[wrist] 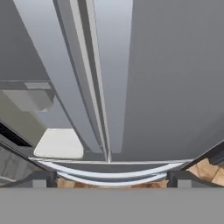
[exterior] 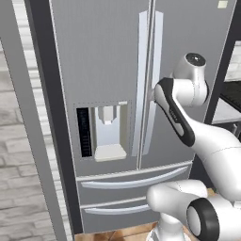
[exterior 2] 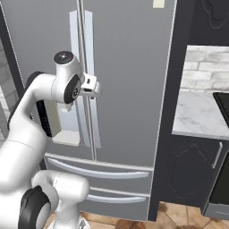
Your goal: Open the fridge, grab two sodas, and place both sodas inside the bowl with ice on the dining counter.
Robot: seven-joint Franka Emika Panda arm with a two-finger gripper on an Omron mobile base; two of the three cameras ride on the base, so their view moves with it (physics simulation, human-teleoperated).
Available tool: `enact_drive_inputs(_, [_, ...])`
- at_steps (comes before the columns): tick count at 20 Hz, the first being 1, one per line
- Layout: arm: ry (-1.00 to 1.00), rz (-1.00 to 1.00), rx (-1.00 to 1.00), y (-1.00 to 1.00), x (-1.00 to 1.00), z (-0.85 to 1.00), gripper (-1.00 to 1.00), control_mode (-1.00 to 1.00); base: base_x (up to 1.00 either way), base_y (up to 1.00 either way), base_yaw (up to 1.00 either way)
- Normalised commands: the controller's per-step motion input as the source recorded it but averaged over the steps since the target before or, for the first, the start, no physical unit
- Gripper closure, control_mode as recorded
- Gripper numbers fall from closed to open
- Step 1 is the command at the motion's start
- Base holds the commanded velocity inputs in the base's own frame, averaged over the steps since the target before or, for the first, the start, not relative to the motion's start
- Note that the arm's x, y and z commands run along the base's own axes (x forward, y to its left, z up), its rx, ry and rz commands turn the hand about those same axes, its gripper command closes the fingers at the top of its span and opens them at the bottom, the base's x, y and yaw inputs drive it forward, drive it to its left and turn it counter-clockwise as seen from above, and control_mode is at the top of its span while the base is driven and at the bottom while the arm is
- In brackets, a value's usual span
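The tall grey steel fridge (exterior: 117,84) stands shut before me. My jaws are wide, empty, up by its long silver handles (wrist: 109,65) (to pull a door open).

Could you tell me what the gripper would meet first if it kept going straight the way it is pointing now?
Most likely the fridge: the gripper, jaws open, faces the seam between its closed doors, so one of the two long handles would probably be met first. Which one is hard to judge.
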Motion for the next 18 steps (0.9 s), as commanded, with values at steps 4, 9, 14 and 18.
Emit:
enact_drive_inputs(4, [0.0, -0.04, 0.0, -0.12, 0.0, 0.03, -1.0, -1.0, 0.0, 0.0, 0.0])
enact_drive_inputs(9, [0.0, -0.03, 0.0, -0.09, 0.13, 0.11, -1.0, -1.0, 0.0, 0.0, 0.0])
enact_drive_inputs(14, [-0.01, 0.0, 0.0, -0.02, 0.31, 0.23, -1.0, -1.0, 0.0, 0.0, 0.0])
enact_drive_inputs(18, [-0.07, 0.0, 0.0, 0.0, 0.27, 0.38, -1.0, -1.0, 0.0, 0.0, 0.0])
